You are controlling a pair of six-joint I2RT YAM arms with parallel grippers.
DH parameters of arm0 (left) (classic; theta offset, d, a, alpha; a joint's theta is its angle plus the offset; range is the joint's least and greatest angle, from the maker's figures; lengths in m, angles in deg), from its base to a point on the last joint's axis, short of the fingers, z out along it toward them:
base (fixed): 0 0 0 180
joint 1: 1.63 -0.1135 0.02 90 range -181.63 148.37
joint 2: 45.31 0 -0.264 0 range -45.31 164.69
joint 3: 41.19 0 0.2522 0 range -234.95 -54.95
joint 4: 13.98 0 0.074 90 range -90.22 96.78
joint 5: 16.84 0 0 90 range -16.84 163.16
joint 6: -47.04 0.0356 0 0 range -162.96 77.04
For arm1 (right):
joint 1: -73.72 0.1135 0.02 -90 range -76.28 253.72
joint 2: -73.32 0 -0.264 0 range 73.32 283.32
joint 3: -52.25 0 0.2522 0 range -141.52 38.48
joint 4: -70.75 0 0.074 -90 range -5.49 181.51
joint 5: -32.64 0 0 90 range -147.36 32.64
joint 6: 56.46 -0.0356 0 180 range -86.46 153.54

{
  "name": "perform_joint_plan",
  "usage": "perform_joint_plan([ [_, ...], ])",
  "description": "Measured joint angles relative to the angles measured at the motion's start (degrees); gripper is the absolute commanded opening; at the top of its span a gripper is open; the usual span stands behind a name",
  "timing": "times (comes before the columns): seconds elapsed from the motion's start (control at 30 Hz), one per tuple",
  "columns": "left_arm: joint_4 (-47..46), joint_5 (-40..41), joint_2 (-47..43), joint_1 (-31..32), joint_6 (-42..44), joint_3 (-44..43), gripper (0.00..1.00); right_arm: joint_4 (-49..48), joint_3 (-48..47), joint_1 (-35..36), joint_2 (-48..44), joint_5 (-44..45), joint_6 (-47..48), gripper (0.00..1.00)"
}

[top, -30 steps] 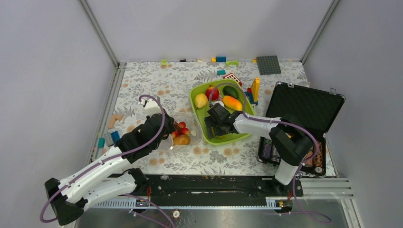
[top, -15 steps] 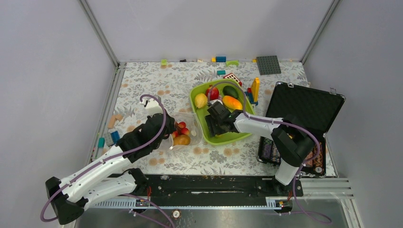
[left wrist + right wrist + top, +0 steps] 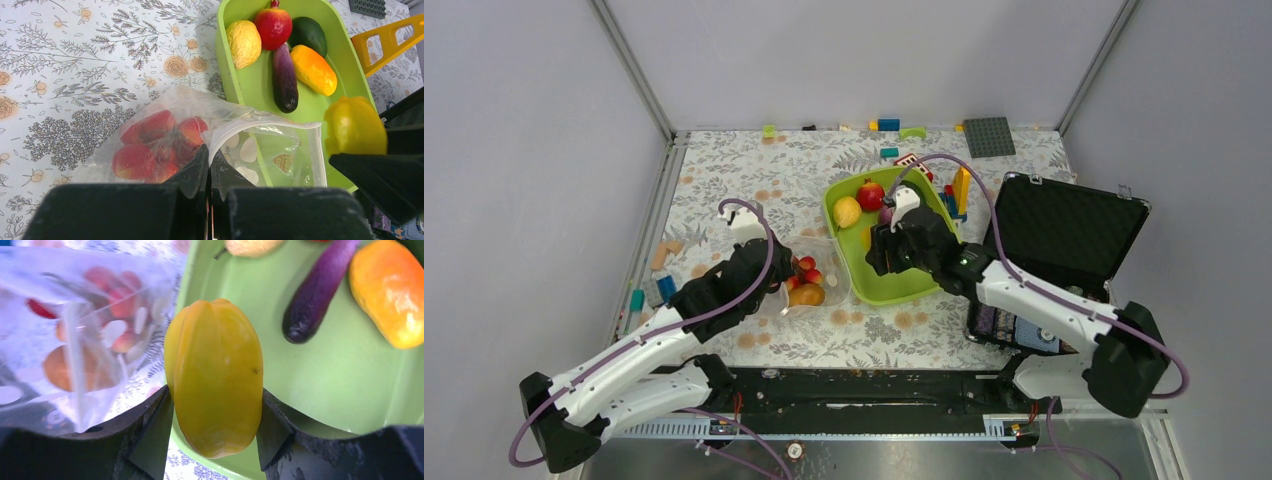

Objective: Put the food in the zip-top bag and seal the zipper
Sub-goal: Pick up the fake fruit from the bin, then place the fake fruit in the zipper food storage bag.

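The zip-top bag [image 3: 280, 150] lies on the table left of the lime-green tray [image 3: 255, 90], its mouth toward the tray. My left gripper [image 3: 209, 161] is shut on the bag's mouth edge. Small red fruits and a larger orange-brown one [image 3: 807, 295] sit inside the bag. My right gripper [image 3: 215, 400] is shut on the yellow-green starfruit [image 3: 215, 370], holding it above the tray's near left rim, close to the bag [image 3: 75, 340]. Left in the tray are a lemon [image 3: 243, 42], a pomegranate [image 3: 273, 25], an eggplant [image 3: 285, 77], an orange fruit [image 3: 313, 70] and a dark green one [image 3: 307, 32].
An open black case [image 3: 1064, 225] stands right of the tray. A yellow block tower [image 3: 962, 187] rises right of the tray's far end. Loose blocks [image 3: 889, 125] and a grey baseplate [image 3: 989, 137] line the back edge; more blocks [image 3: 664, 255] lie at the left edge.
My right gripper closed on the starfruit in the tray and lifted it, and the right arm changed its pose. The left gripper kept its hold on the bag without moving.
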Motion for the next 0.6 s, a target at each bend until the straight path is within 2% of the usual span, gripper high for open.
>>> perform_joint_plan([
  [0.33,-0.13,-0.17,0.11,0.00,0.04,0.00,0.00,-13.79,8.46,-0.04,-11.85,-17.42,2.99,0.26],
  [0.5,-0.20,-0.44,0.46,0.00,0.04,0.00,0.00,-19.54,9.29,0.15,-11.87,-26.14,1.99,0.27],
  [0.6,-0.37,-0.57,0.46,0.00,0.04,0.00,0.00,-20.48,8.61,1.25,-9.97,-28.13,1.64,0.30],
])
